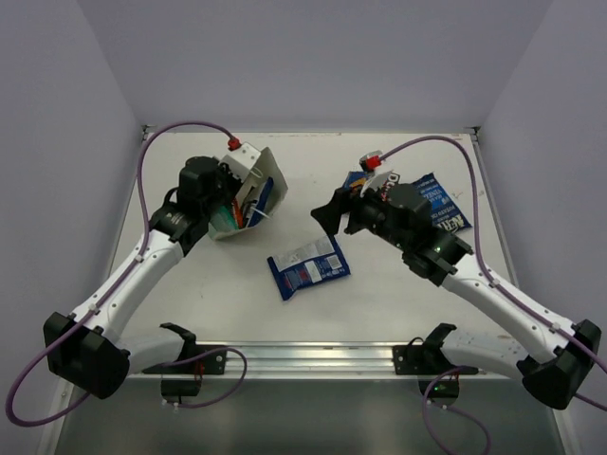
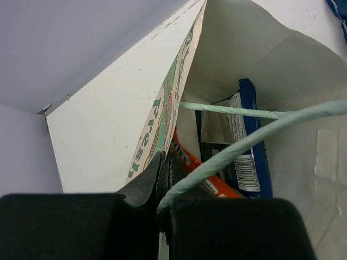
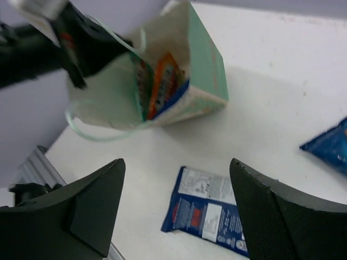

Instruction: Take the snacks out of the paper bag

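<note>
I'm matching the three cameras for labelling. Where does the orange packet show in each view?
Top external: the orange packet is left of centre, in the mouth of the paper bag.
Left wrist: lower centre, inside the bag, beside a blue packet.
Right wrist: upper centre, showing in the bag's opening.
Shared landmark: the paper bag itself, which is in all three views.

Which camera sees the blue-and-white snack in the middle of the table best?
The top camera: the whole blue-and-white packet lies in plain sight. The right wrist view shows most of it, blurry. The left wrist view misses it.
</note>
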Controlling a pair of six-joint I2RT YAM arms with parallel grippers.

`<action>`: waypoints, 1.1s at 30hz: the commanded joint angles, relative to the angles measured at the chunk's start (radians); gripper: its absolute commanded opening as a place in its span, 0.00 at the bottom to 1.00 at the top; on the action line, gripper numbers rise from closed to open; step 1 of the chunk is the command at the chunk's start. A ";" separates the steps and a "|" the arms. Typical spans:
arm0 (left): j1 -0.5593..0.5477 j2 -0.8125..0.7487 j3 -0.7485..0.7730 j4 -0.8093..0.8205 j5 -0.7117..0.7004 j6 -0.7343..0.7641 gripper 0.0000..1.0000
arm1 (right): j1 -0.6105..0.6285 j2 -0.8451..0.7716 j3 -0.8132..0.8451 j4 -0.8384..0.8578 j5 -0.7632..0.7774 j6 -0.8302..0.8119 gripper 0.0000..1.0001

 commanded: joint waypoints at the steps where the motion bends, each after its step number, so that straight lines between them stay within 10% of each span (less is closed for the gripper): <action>1: -0.015 0.011 0.051 -0.015 0.055 -0.092 0.00 | 0.005 -0.005 0.132 0.037 -0.021 -0.069 0.80; 11: -0.016 0.017 0.112 -0.053 0.022 -0.198 0.00 | 0.107 0.378 0.459 0.057 0.009 0.087 0.75; 33: -0.021 0.034 0.181 -0.140 -0.003 -0.424 0.00 | 0.149 0.771 0.557 0.095 0.105 0.152 0.69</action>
